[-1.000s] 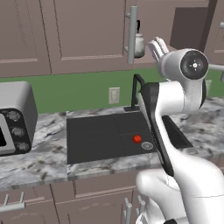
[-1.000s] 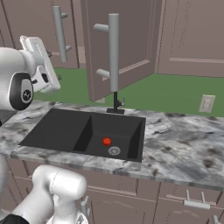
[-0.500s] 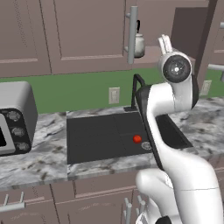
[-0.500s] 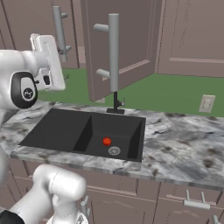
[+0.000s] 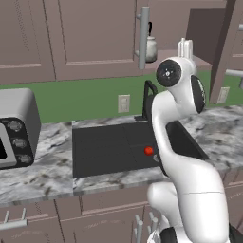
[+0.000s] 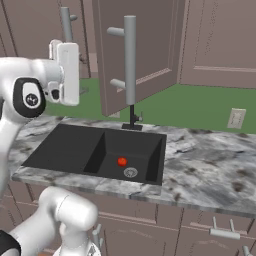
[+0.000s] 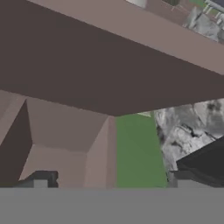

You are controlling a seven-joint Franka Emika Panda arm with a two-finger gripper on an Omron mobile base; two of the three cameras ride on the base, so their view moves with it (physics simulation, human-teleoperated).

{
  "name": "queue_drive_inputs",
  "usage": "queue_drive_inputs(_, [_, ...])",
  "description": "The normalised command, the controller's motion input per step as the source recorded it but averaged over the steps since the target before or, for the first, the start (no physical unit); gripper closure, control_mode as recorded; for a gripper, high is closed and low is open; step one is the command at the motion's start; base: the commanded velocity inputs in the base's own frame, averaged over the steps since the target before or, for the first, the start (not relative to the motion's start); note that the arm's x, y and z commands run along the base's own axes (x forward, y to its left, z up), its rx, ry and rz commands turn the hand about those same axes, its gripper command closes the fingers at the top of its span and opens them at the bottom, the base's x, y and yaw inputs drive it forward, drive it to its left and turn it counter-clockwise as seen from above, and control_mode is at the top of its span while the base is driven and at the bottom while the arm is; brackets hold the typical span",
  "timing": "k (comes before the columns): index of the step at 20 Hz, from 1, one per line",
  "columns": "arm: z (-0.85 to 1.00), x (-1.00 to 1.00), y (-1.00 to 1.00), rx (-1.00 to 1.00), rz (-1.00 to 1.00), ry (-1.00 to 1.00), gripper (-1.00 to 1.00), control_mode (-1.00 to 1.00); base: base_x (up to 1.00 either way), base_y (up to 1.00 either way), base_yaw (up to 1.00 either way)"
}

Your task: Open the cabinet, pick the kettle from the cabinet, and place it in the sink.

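The mauve-brown cabinet (image 5: pixel 95 33) has one door swung out; its right door (image 6: pixel 145 55) with a long grey bar handle (image 6: pixel 130 60) hangs over the counter. The silvery kettle (image 5: pixel 151 48) stands on the cabinet's floor, partly behind the left door's handle (image 5: pixel 144 38). My gripper (image 5: pixel 185 46) points forward, to the right of the kettle and apart from it, at about its height. It also shows as a white block (image 6: pixel 64 50) at the left. In the hand view the gripper (image 7: pixel 111 180) is open, and nothing lies between its fingertips (image 7: pixel 40 179). The dark sink (image 5: pixel 109 156) lies below.
A small red ball (image 5: pixel 149 151) lies in the sink by the drain (image 6: pixel 130 172). The black faucet (image 6: pixel 132 117) rises behind the basin. A silver toaster oven (image 5: pixel 14 128) stands on the left counter. Wall outlets (image 5: pixel 124 103) sit on the green backsplash.
The hand has swung from leaning toward the kettle to standing upright on its edge, and has shifted a little to the right. Kettle, doors and ball have not moved.
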Motion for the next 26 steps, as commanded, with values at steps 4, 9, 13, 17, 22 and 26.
queue_drive_inputs(4, [0.03,0.0,-0.29,0.18,-0.2,0.0,-1.0,-1.0,0.0,0.0,0.0])
queue_drive_inputs(9, [0.03,-0.04,-0.34,0.21,-0.12,-0.04,-1.0,-1.0,0.0,0.0,0.0])
queue_drive_inputs(13, [0.01,-0.1,-0.36,0.19,-0.11,-0.05,-1.0,-1.0,0.0,0.0,0.0])
queue_drive_inputs(17, [0.0,-0.18,-0.37,0.16,-0.1,-0.06,-1.0,-1.0,0.0,0.0,0.0])
queue_drive_inputs(22, [0.0,-0.26,-0.41,0.14,-0.11,-0.07,-1.0,-1.0,0.0,0.0,0.0])
queue_drive_inputs(26, [0.0,-0.31,-0.43,0.14,-0.11,-0.06,-1.0,-1.0,0.0,0.0,0.0])
